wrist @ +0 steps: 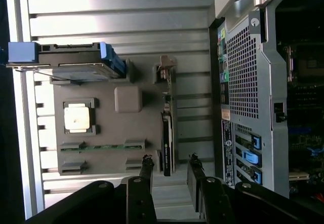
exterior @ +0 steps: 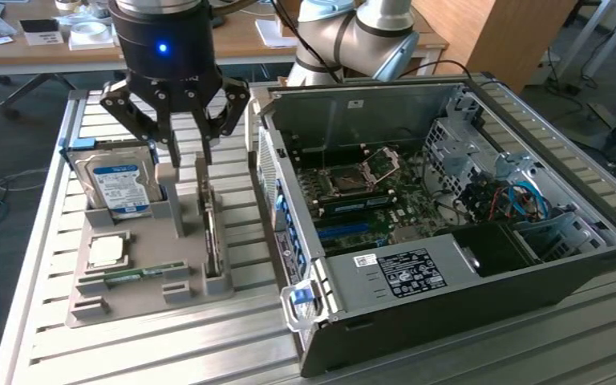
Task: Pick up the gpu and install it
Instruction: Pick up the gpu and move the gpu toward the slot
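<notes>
Zero grip on anything, hovers with the gripper point(exterior: 185, 156) spread open just above the grey holder point(exterior: 126, 301), where the gpu point(exterior: 214, 241) stands on edge in its slot, between the hard drive point(exterior: 121, 184) and the open computer case point(exterior: 447, 297).

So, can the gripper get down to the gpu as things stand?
Likely yes. The gripper hangs open above the grey holder, where the gpu stands on edge with its top edge bare, and lines up with the gap between the fingers.
</notes>
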### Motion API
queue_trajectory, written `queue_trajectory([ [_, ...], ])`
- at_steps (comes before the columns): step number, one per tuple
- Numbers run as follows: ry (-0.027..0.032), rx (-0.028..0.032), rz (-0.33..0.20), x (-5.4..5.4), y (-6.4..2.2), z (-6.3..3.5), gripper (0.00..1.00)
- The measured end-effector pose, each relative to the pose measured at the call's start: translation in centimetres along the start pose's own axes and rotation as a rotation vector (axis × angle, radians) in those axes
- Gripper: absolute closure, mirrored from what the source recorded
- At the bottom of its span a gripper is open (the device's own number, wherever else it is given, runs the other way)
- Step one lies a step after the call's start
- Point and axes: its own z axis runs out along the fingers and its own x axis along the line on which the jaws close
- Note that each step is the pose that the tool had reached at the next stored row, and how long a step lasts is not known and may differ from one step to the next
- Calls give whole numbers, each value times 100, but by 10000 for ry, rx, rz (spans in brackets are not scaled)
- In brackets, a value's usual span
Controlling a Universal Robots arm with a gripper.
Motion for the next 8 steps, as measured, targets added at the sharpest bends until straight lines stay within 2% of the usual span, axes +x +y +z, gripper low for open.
queue_trajectory([
  [3, -1, -2, 0, 1, -2, 52, 58],
  [8, 0, 0, 0, 1, -3, 58, 58],
])
